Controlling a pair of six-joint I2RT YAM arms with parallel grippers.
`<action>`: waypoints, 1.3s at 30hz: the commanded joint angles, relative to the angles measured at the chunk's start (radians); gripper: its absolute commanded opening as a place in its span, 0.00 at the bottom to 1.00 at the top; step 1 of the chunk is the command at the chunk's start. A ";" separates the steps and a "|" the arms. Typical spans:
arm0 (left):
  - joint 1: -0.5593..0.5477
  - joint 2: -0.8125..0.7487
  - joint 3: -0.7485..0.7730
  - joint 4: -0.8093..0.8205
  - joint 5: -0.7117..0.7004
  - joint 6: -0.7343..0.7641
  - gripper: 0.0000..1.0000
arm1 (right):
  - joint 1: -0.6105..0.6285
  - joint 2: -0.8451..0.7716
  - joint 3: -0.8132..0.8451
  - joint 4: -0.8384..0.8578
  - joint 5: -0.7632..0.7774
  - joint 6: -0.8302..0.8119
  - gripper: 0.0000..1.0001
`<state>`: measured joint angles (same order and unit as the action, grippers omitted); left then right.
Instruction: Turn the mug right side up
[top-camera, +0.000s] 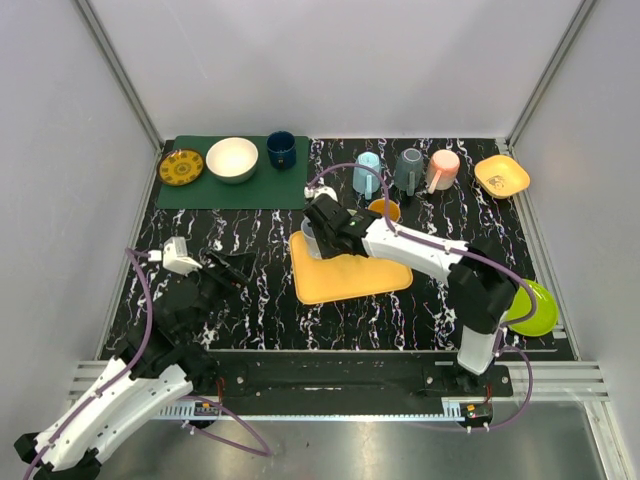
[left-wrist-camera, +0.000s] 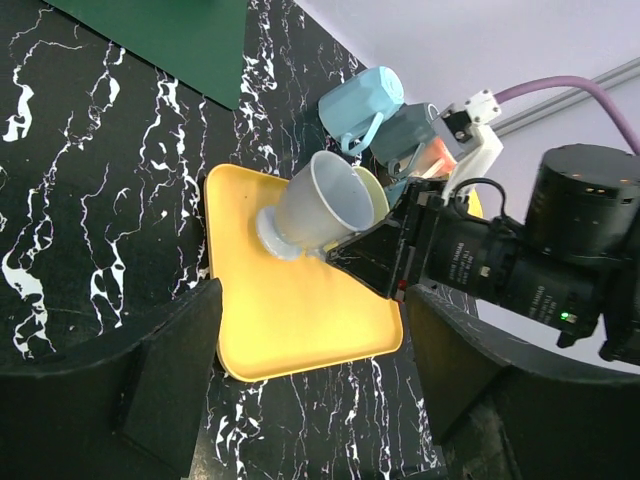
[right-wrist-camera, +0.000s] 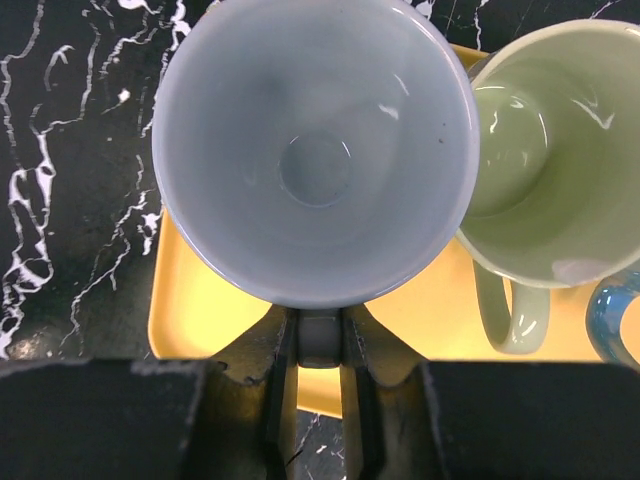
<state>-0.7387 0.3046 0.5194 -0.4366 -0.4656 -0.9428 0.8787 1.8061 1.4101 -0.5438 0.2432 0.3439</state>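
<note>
Bright, even overhead light; soft shadows; near foreground of wrist views blurred

Left arm sits low at near left, left gripper spread wide and aimed far-right. Right arm stretches left across centre, right gripper clamped on the mug handle.

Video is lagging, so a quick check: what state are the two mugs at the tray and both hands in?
Grey mug: tilted, mouth angled up, held over the tray.
Green mug: mouth up, standing free.
Right hand: shut on grey mug.
Left hand: open, empty.
</note>
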 joint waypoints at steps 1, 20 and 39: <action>0.002 -0.024 0.027 -0.002 -0.031 0.007 0.76 | 0.013 0.018 0.050 0.130 0.096 -0.011 0.00; 0.001 -0.001 -0.016 -0.002 -0.015 -0.021 0.76 | 0.013 0.070 -0.036 0.212 0.122 -0.002 0.40; 0.002 0.057 0.002 0.084 -0.001 0.022 0.76 | -0.396 -0.322 0.182 -0.149 0.190 -0.008 0.74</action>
<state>-0.7387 0.3244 0.5076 -0.4381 -0.4717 -0.9447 0.7799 1.4616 1.4940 -0.5552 0.4061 0.3206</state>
